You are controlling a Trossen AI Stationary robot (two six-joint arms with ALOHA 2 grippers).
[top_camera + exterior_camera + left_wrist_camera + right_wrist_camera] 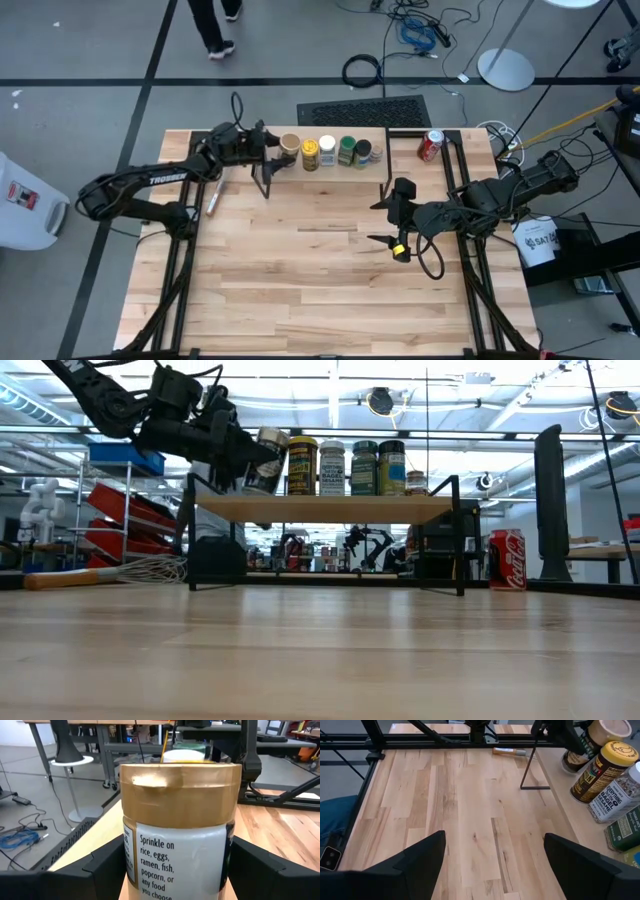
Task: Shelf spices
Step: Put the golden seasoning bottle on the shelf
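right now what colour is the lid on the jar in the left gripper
Tan-gold lid, clearest in the left wrist view.

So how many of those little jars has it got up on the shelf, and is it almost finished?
Nearly finished, it seems. Five jars already stand upright in a row on the shelf, the yellow-bodied jar among them. The left gripper is around a sixth, the gold-lidded jar, tilted at the shelf's left end. The right gripper waits open over bare table. No other spice jars show on the table.

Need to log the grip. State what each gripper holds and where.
Left gripper holds the gold-lidded spice jar by the sides of its body, at the shelf's end. Right gripper is open and empty.
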